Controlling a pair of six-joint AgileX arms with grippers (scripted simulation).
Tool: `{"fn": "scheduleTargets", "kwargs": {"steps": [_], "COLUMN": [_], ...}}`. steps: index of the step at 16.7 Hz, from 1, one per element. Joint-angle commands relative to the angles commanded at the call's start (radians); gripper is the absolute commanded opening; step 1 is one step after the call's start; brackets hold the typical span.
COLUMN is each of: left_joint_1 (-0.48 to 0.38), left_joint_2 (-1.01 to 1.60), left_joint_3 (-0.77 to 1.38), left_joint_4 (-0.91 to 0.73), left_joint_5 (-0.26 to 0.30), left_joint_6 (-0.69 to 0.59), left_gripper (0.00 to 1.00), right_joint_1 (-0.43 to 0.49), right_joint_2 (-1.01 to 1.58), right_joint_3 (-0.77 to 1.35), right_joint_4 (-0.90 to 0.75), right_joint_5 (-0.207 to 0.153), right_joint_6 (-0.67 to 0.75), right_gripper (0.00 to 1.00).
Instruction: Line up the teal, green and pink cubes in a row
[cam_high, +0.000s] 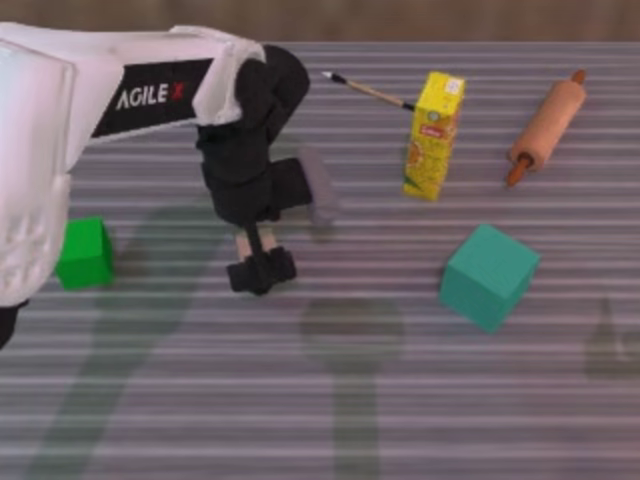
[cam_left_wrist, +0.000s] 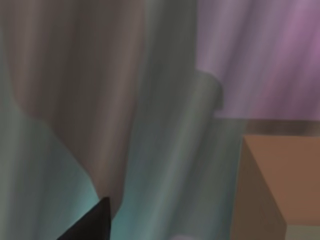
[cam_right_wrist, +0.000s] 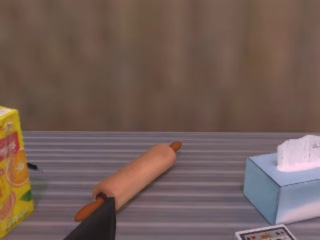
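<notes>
— What is seen at the left of the table (cam_high: 200, 420)?

— The green cube (cam_high: 85, 252) is found near the left edge, partly under the left arm. The left gripper (cam_high: 260, 268) is held low over the table, left of centre and well apart from that cube. Whether it is open or closed cannot be told.

— And the pink cube?

— It cannot be made out from above. In the left wrist view the pink cube (cam_left_wrist: 275, 190) is shown very close to the gripper, but whether it is gripped cannot be told.

— What is placed further right?

— A paintbrush (cam_high: 368, 90) is laid at the far side, its end hidden behind an upright yellow juice carton (cam_high: 433, 135). The teal cube (cam_high: 490, 277) is set nearer, right of centre, turned at an angle. A rolling pin (cam_high: 547, 125) is laid slantwise at the far right.

— And the right arm?

— It is not seen from above. Only a dark tip of the right gripper (cam_right_wrist: 97, 222) is shown in its wrist view, so its state cannot be told. A tissue box (cam_right_wrist: 280, 185) is seen there too, to the right of the rolling pin.
</notes>
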Motion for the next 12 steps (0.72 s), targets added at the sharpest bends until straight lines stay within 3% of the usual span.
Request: {"fn": "scheduleTargets", "kwargs": {"steps": [1,12], "left_joint_1": [0.000,0.000], "left_joint_2": [0.000,0.000], "left_joint_3": [0.000,0.000], "left_joint_4": [0.000,0.000], "left_joint_5": [0.000,0.000], "left_joint_6": [0.000,0.000], "left_gripper": [1.00,0.17], "right_joint_1": [0.000,0.000], "right_joint_2": [0.000,0.000], "right_joint_3": [0.000,0.000], "right_joint_4": [0.000,0.000], "right_joint_5": [0.000,0.000], "right_joint_6": [0.000,0.000], "right_gripper": [1.00,1.00]}}
